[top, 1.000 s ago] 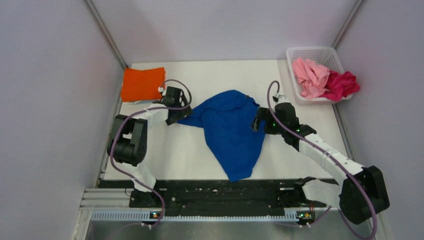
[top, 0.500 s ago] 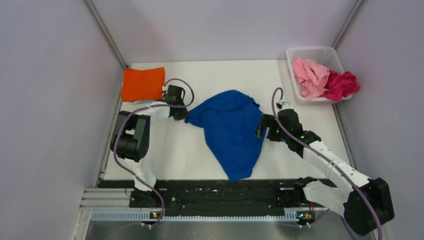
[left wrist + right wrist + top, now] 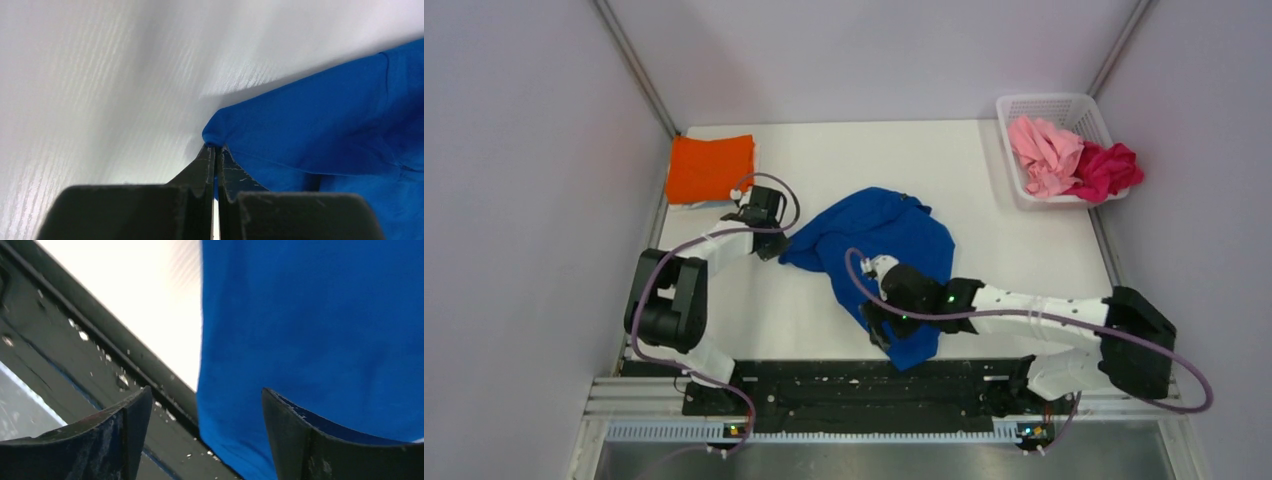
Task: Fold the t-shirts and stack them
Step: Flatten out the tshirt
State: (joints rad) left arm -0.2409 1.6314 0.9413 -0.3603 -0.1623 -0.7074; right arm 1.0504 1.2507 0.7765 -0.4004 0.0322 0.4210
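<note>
A royal blue t-shirt [image 3: 894, 235] lies crumpled in the middle of the white table. My left gripper [image 3: 776, 245] is shut on its left corner; in the left wrist view the jaws [image 3: 216, 148] pinch a small fold of blue t-shirt cloth [image 3: 320, 125]. My right gripper [image 3: 876, 328] is over the shirt's near end, open. In the right wrist view its fingers [image 3: 205, 395] straddle the blue t-shirt's edge [image 3: 310, 330]. An orange t-shirt [image 3: 710, 168] lies folded at the back left. Light pink [image 3: 1044, 150] and magenta [image 3: 1107, 168] t-shirts are bunched in the basket.
The white lattice basket [image 3: 1052, 103] stands at the back right corner. A black rail [image 3: 844, 385] runs along the table's near edge, just under the right gripper, and it also crosses the right wrist view as a rail [image 3: 100, 355]. Grey walls enclose the table.
The left gripper shut on the blue shirt's left corner. The right arm swung from the shirt's right side to its near end. The shirt bunched up and shifted slightly.
</note>
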